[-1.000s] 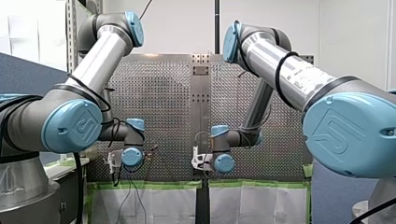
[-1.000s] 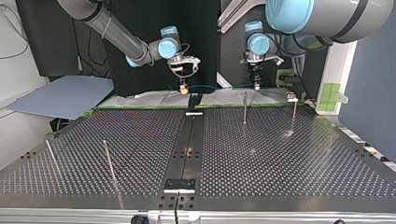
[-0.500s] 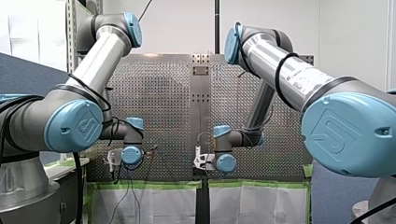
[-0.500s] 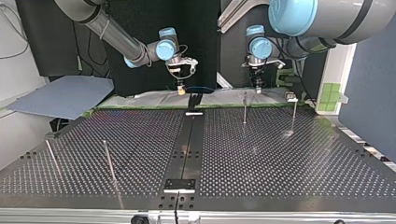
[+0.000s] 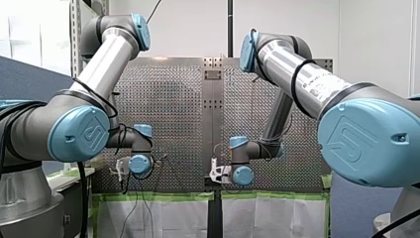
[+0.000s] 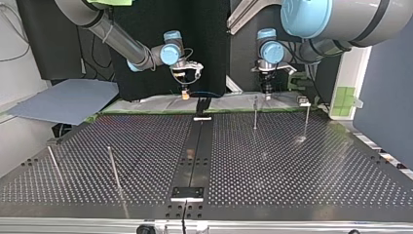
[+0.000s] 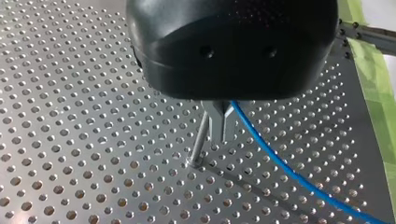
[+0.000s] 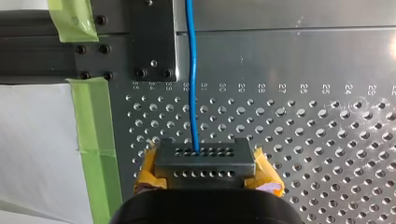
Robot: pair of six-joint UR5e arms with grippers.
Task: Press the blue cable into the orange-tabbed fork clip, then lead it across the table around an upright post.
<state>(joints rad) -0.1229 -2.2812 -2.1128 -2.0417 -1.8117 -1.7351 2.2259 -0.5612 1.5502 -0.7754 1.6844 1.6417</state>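
Observation:
The blue cable [image 8: 190, 70] runs ahead of my right gripper [image 8: 204, 161] over the perforated plate. That gripper's yellow pads [image 8: 266, 179] stand apart, with the cable running to a grey block between them. In the top view my right gripper [image 6: 184, 95] hangs over the far edge, left of the middle. A thin arc of blue cable [image 6: 207, 92] leads from it toward my left gripper [image 6: 267, 90]. My left gripper [image 7: 222, 133] has metal fingers closed together, with the blue cable [image 7: 280, 163] trailing out from them. It hovers right beside an upright post [image 7: 201, 140]. No orange-tabbed clip can be made out.
Two thin posts [image 6: 254, 113] [image 6: 307, 119] stand at the top view's far right, and two more [image 6: 113, 168] [image 6: 53, 165] lean at its near left. A black strip [image 6: 197, 151] splits the table [image 6: 292, 165]. Green tape [image 8: 93, 121] and white sheeting edge the plate.
My right gripper has drifted toward the top view's left with the cable in it. My left gripper has hardly moved.

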